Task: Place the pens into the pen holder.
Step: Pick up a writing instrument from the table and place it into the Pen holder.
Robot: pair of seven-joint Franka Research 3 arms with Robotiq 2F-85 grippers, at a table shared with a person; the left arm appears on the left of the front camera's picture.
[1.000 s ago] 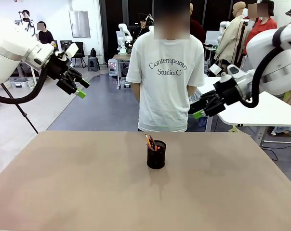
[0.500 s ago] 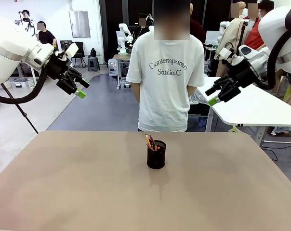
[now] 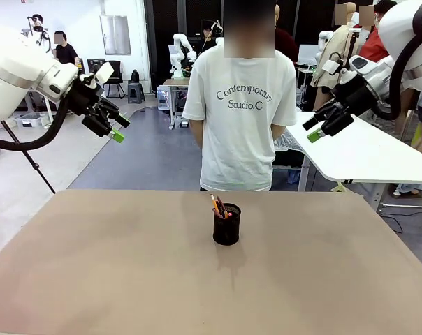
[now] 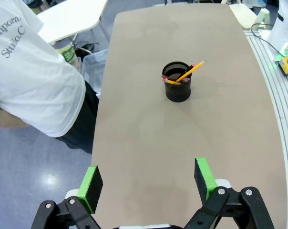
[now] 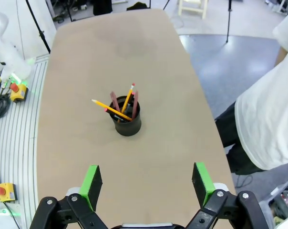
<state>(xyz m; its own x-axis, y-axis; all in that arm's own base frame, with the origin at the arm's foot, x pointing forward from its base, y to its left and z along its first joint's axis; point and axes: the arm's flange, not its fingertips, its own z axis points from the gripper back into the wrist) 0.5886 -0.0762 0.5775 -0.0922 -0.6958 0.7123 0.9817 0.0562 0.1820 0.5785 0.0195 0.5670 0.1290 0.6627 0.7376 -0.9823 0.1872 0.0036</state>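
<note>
Right gripper [image 3: 321,128] raised since earlier, open; pens [image 3: 217,205] in pen holder [image 3: 226,225]

Black mesh pen holder [image 3: 226,225], yellow-orange pencil [image 4: 190,71]

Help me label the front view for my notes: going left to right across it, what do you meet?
Left gripper, raised and open → pen holder on the table, with the pens in it → right gripper, raised and open.

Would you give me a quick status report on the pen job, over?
Left gripper and right gripper open, empty, raised off the table. Pens standing in pen holder. Nothing in the way.
</note>
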